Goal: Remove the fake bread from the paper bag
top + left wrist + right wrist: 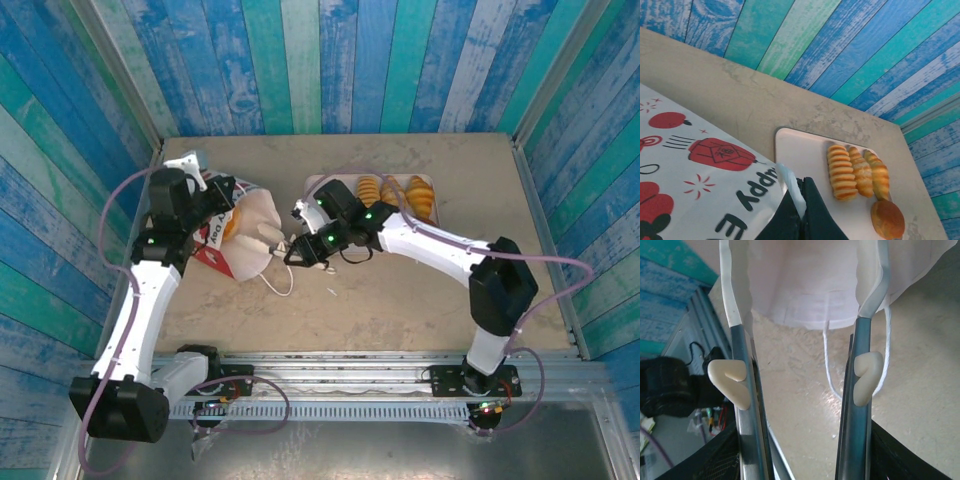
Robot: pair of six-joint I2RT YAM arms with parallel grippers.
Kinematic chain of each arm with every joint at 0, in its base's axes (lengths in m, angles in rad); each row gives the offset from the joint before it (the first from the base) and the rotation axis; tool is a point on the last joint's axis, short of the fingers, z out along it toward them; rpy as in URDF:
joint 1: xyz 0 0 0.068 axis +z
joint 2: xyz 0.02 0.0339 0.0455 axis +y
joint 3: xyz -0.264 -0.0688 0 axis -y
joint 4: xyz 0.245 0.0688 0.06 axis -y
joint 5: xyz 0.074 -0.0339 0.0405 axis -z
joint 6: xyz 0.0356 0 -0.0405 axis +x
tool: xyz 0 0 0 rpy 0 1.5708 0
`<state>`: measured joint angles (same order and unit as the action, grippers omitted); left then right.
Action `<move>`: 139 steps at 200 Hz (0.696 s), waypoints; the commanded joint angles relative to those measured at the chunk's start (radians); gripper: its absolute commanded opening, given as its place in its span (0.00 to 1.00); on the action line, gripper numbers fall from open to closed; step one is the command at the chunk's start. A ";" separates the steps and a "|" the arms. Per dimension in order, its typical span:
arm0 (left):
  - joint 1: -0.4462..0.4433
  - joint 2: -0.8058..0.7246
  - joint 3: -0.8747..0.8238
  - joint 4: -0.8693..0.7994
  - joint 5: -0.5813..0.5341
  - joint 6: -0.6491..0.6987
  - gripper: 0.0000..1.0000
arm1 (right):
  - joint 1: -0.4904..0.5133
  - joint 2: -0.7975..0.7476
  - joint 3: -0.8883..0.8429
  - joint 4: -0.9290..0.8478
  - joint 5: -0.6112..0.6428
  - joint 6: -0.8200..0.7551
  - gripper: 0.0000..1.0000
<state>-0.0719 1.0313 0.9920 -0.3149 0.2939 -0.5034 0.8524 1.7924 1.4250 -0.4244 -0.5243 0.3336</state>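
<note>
On paper bag (705, 170), upside-down "appy" print; left end effector (799, 194) pinching rim; right end effector (805, 270) spread.

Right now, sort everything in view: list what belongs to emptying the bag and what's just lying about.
Job: red-and-white printed paper gift bag; golden-brown toy pastries; left claw pinching the bag's rim; right claw open at its mouth.
Lying about: pale flat rectangular tray under the pastries.

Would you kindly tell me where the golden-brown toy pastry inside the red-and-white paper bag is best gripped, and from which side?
Probably its exposed end, reached through the mouth from the right: the golden-brown toy pastry lies in the red-and-white paper bag, which lies on its side, opening toward the right gripper.
</note>
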 commanded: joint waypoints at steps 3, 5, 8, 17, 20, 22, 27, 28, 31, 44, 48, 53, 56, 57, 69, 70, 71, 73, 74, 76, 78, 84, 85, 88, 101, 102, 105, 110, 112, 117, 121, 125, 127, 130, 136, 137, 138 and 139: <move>-0.001 0.004 0.045 0.004 0.057 -0.003 0.00 | 0.013 0.059 0.095 -0.030 0.063 0.044 0.57; 0.000 0.003 0.046 0.005 0.060 -0.003 0.00 | 0.013 0.064 0.103 -0.033 0.065 0.045 0.57; 0.000 0.003 0.046 0.006 0.064 -0.002 0.00 | 0.013 0.073 0.112 -0.038 0.068 0.049 0.56; 0.001 0.003 0.046 0.007 0.069 0.000 0.00 | 0.018 0.094 0.136 -0.043 0.077 0.058 0.57; 0.000 0.003 0.046 0.007 0.069 0.001 0.00 | 0.019 0.100 0.144 -0.044 0.078 0.060 0.57; 0.000 0.003 0.046 0.007 0.069 0.002 0.00 | 0.019 0.104 0.149 -0.045 0.079 0.062 0.57; 0.000 0.003 0.046 0.005 0.069 0.004 0.00 | 0.021 0.115 0.161 -0.046 0.086 0.067 0.58; 0.000 0.003 0.046 0.004 0.069 0.005 0.00 | 0.021 0.116 0.163 -0.047 0.086 0.068 0.58; -0.001 0.003 0.046 0.002 0.070 0.006 0.00 | 0.022 0.122 0.169 -0.050 0.094 0.071 0.58; 0.000 0.003 0.044 -0.003 0.073 0.011 0.00 | 0.026 0.149 0.198 -0.056 0.109 0.083 0.59; 0.000 0.003 0.042 -0.001 0.075 0.011 0.00 | 0.027 0.157 0.211 -0.065 0.111 0.085 0.59; 0.000 0.002 0.039 0.000 0.077 0.011 0.00 | 0.027 0.167 0.224 -0.073 0.114 0.088 0.59; 0.000 0.002 0.038 0.000 0.079 0.012 0.00 | 0.029 0.172 0.233 -0.078 0.117 0.088 0.59; 0.000 0.003 0.038 0.000 0.079 0.012 0.00 | 0.029 0.175 0.236 -0.079 0.117 0.088 0.59; 0.000 0.002 0.035 0.002 0.083 0.013 0.00 | 0.034 0.193 0.266 -0.095 0.141 0.087 0.59; 0.000 0.002 0.035 0.002 0.083 0.013 0.00 | 0.034 0.194 0.268 -0.097 0.145 0.087 0.59; 0.000 0.002 0.034 0.002 0.084 0.013 0.00 | 0.034 0.196 0.270 -0.097 0.148 0.088 0.59; 0.000 0.002 0.034 0.002 0.085 0.013 0.00 | 0.037 0.198 0.274 -0.100 0.155 0.088 0.59; 0.000 0.002 0.034 0.001 0.085 0.012 0.00 | 0.038 0.199 0.277 -0.101 0.158 0.088 0.59; 0.000 0.002 0.034 0.003 0.087 0.011 0.00 | 0.039 0.202 0.281 -0.103 0.163 0.088 0.59; -0.001 0.003 0.033 0.003 0.089 0.011 0.00 | 0.041 0.204 0.285 -0.105 0.169 0.087 0.59; 0.000 0.001 0.032 0.008 0.092 0.008 0.00 | 0.044 0.213 0.300 -0.113 0.178 0.086 0.59; 0.001 0.001 0.031 0.009 0.093 0.008 0.00 | 0.045 0.214 0.302 -0.114 0.180 0.086 0.59; 0.000 0.001 0.030 0.012 0.096 0.008 0.00 | 0.047 0.219 0.309 -0.119 0.185 0.085 0.59; 0.001 0.003 0.027 0.020 0.098 0.008 0.00 | 0.060 0.233 0.333 -0.132 0.219 0.083 0.59; 0.001 0.003 0.026 0.020 0.098 0.007 0.00 | 0.062 0.234 0.336 -0.134 0.221 0.083 0.59; 0.000 0.004 0.026 0.020 0.099 0.007 0.00 | 0.066 0.236 0.345 -0.139 0.231 0.083 0.59; 0.000 0.005 0.027 0.019 0.097 0.006 0.00 | 0.072 0.241 0.353 -0.145 0.248 0.082 0.59; 0.000 0.006 0.027 0.019 0.097 0.006 0.00 | 0.074 0.243 0.355 -0.146 0.255 0.082 0.59; 0.000 0.006 0.028 0.018 0.096 0.006 0.00 | 0.080 0.246 0.360 -0.145 0.266 0.083 0.60; 0.000 0.006 0.028 0.017 0.097 0.009 0.00 | 0.084 0.249 0.363 -0.145 0.273 0.085 0.60; 0.000 0.006 0.027 0.019 0.098 0.008 0.00 | 0.087 0.253 0.366 -0.144 0.277 0.088 0.60; 0.000 0.006 0.027 0.019 0.098 0.009 0.00 | 0.089 0.255 0.368 -0.143 0.277 0.089 0.60; 0.000 0.005 0.026 0.020 0.099 0.008 0.00 | 0.091 0.258 0.371 -0.143 0.280 0.092 0.60; 0.001 0.004 0.024 0.021 0.100 0.006 0.00 | 0.095 0.263 0.374 -0.137 0.288 0.097 0.60; 0.000 0.004 0.024 0.021 0.099 0.006 0.00 | 0.095 0.264 0.374 -0.136 0.288 0.098 0.60; 0.000 0.004 0.024 0.021 0.099 0.007 0.00 | 0.095 0.265 0.374 -0.136 0.289 0.099 0.60; 0.000 0.004 0.024 0.022 0.100 0.007 0.00 | 0.096 0.266 0.375 -0.135 0.289 0.100 0.60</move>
<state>-0.0719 1.0313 1.0107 -0.3222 0.3717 -0.5026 0.9226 2.0361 1.7596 -0.5480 -0.2943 0.4145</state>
